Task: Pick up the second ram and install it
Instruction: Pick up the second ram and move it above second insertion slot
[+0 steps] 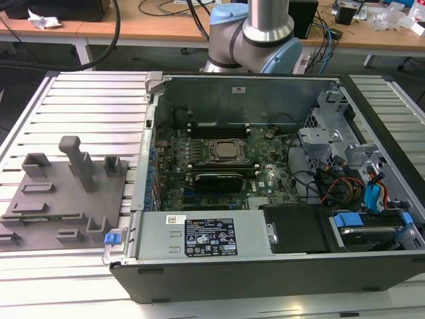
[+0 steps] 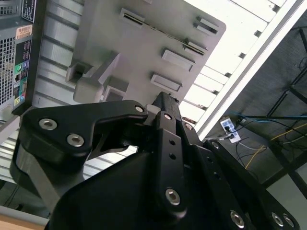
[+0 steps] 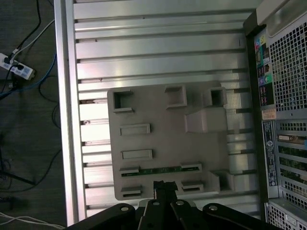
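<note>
Gripper (image 3: pixel 160 186) hovers over second ram (image 3: pixel 160 169), seated edge-up in grey fixture (image 3: pixel 158 139); jaws apparently clenched, empty.

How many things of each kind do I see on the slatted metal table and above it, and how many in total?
Open black computer case: 1
Grey plastic fixture plate: 1
Long thin green ram strip lying in the plate: 1
Black gripper over the plate: 1
Total: 4
</note>
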`<state>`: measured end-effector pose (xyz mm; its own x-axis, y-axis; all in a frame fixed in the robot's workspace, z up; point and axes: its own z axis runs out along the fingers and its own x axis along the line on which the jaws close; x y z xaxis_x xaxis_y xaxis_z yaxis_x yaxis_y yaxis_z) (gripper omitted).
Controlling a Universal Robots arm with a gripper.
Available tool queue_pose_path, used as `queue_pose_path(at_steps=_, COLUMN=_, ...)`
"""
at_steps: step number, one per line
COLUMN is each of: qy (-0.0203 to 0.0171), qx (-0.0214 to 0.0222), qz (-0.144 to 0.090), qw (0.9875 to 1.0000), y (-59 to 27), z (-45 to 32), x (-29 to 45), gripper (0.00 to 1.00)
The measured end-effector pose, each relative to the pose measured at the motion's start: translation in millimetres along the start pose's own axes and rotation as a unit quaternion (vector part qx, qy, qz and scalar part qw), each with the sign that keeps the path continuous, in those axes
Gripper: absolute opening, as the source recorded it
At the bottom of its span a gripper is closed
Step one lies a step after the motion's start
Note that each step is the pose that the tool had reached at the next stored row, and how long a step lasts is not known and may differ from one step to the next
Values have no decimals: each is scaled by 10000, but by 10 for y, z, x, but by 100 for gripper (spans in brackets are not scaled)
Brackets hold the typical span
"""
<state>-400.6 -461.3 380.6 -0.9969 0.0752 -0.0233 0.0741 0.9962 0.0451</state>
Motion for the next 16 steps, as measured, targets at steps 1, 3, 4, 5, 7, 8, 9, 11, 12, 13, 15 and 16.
queue_pose_path(at_steps=1, qy=0, qx=0, qz=0, qw=10000, y=0, z=0, x=0, gripper=11)
queue_pose_path(at_steps=3, qy=0, qx=0, qz=-2, qw=10000, y=-1, z=0, x=0, gripper=11)
queue_pose_path(at_steps=4, qy=0, qx=0, qz=-11, qw=10000, y=-1, z=0, x=0, gripper=11)
queue_pose_path(at_steps=5, qy=7, qx=-3, qz=-143, qw=9999, y=-1, z=-1, x=0, gripper=11)
queue_pose_path(at_steps=7, qy=24, qx=-12, qz=-526, qw=9986, y=-1, z=0, x=0, gripper=11)
queue_pose_path(at_steps=8, qy=29, qx=-15, qz=-648, qw=9979, y=-1, z=0, x=0, gripper=11)
queue_pose_path(at_steps=9, qy=32, qx=-16, qz=-715, qw=9974, y=-1, z=0, x=0, gripper=11)
queue_pose_path(at_steps=11, qy=44, qx=-23, qz=-984, qw=9951, y=-1, z=0, x=0, gripper=11)
queue_pose_path(at_steps=12, qy=54, qx=-28, qz=-1204, qw=9927, y=-1, z=0, x=0, gripper=11)
queue_pose_path(at_steps=13, qy=62, qx=-32, qz=-1380, qw=9904, y=-1, z=0, x=0, gripper=11)
queue_pose_path(at_steps=15, qy=75, qx=-39, qz=-1662, qw=9861, y=-1, z=0, x=0, gripper=11)
queue_pose_path(at_steps=16, qy=83, qx=-42, qz=-1827, qw=9831, y=-1, z=0, x=0, gripper=11)
